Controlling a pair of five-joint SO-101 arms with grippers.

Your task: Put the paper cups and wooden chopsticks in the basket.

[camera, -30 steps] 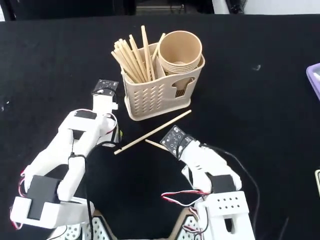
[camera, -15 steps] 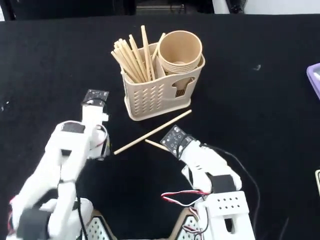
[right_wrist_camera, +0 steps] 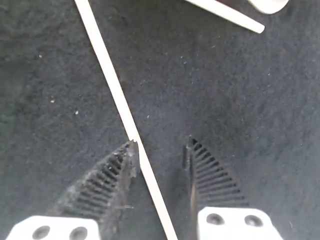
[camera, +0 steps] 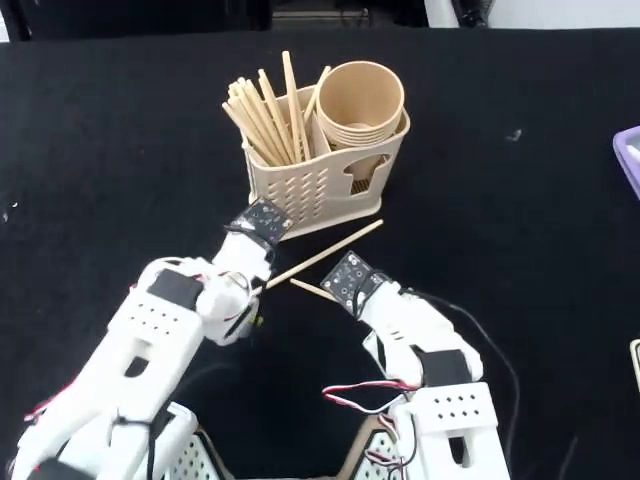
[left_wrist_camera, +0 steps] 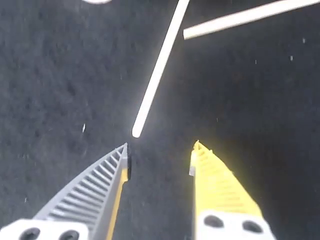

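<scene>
A beige basket (camera: pixel 315 190) stands at the table's middle and holds a stack of paper cups (camera: pixel 360 100) and several wooden chopsticks (camera: pixel 265 120). Two loose chopsticks lie on the black cloth in front of it. The long chopstick (camera: pixel 330 250) slants from the basket's foot toward my left arm (camera: pixel 175 300). Its end (left_wrist_camera: pixel 136 131) lies just ahead of my open left gripper (left_wrist_camera: pixel 160 147), not between the fingers. The second chopstick (right_wrist_camera: pixel 117 100) runs between the fingers of my open right gripper (right_wrist_camera: pixel 160 144), close to one finger (right_wrist_camera: pixel 112 175). My right arm (camera: pixel 410 320) covers most of it.
A purple object (camera: pixel 630 155) sits at the table's right edge. Black cloth (camera: pixel 520 250) lies bare to the right of the basket and behind it. The two arms stand close together in front of the basket.
My left arm has swung from the left of the basket toward the middle, down over the near end of the long chopstick. The right arm and both loose chopsticks have stayed put.
</scene>
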